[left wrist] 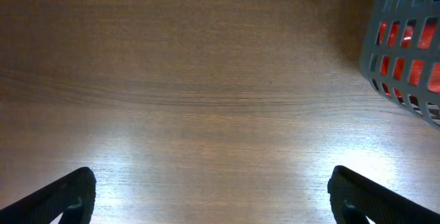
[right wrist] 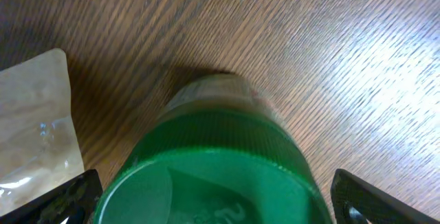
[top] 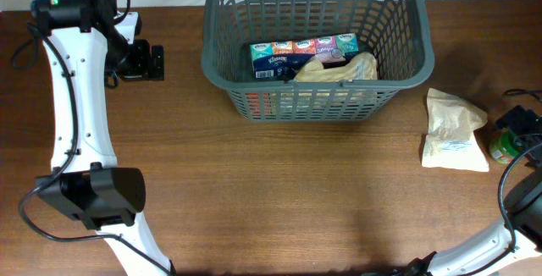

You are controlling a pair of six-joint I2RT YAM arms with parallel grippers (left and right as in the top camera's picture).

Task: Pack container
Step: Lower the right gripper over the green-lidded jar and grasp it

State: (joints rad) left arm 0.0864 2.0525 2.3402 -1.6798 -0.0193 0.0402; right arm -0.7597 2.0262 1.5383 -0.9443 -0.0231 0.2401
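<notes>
left gripper [left wrist: 210, 203] is spread wide w/ nothing between the fingers, just bare wood table [left wrist: 206, 93] under it. on overhead i see it parked at the far left of the table, well apart from the container [top: 313, 100]. container sits far-centre on the table; its slotted corner shows at the top right of my left wrist cam, w/ something red behind the slots.

inside the container: a tissue pack [top: 305, 56] along the near wall, and a tan bag [top: 339, 69] touching it on the right.

right gripper [right wrist: 213, 203] is also wide open, one finger on either side of a green-lidded jar [right wrist: 213, 155]. can't tell if the pads touch the lid. the jar stands at the right edge of the table, outside the container. a pale pouch [top: 456, 130] lies flat just beside it, btw jar and container.
</notes>
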